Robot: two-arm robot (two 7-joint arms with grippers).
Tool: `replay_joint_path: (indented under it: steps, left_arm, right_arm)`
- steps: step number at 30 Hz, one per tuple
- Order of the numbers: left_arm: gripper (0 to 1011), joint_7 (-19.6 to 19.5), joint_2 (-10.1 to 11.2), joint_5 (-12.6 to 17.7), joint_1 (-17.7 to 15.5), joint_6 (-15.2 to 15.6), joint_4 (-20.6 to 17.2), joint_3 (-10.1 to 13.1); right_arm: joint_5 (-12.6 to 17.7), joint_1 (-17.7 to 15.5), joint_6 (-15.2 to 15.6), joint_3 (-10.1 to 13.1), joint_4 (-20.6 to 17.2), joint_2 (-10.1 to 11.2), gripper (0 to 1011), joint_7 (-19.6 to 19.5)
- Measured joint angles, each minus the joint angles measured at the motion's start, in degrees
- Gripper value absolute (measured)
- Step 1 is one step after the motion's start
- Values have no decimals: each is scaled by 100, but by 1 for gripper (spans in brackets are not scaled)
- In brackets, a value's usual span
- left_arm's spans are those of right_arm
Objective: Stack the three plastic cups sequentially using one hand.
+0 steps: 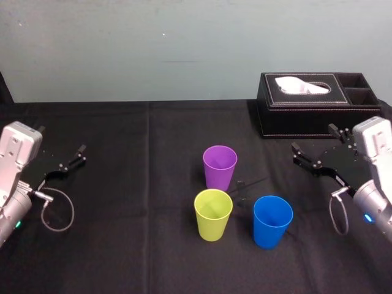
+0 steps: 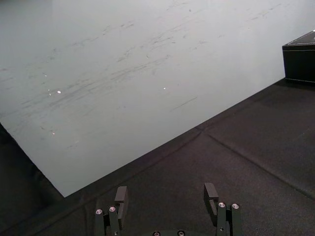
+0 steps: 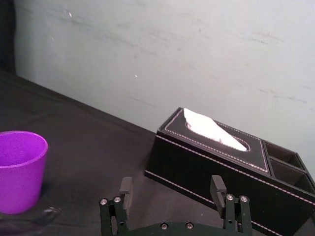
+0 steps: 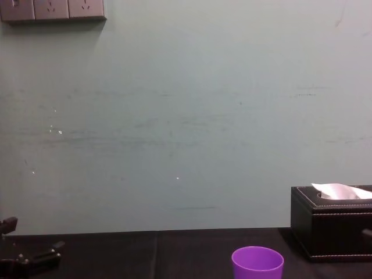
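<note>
Black tissue box point(image 1: 306, 122) behind purple cup point(image 1: 219, 166), apart.

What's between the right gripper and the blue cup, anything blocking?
Nothing visible. The right gripper, open, is out at the right; only bare black cloth lies between it and the blue cup. The tissue box is behind the gripper, off that path.
</note>
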Motion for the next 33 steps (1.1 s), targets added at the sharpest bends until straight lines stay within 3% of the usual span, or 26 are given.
replay_joint_path:
  steps: [3,15,21,33]
  left_arm:
    - [1010,0,0,0,0,0,0,0]
    - [1010,0,0,0,0,0,0,0]
    - [1010,0,0,0,0,0,0,0]
    - [1010,0,0,0,0,0,0,0]
  right_arm:
    - [118,-131,-57,119,-156,75,1000,109]
    - [740,-1153,-569,797,-1075,704,1000,888]
    - [847,-1650,-937,1021,-1370,949,1000,1255]
    - [886,-2410,-1382,1307,-1660,1170,1000,1691]
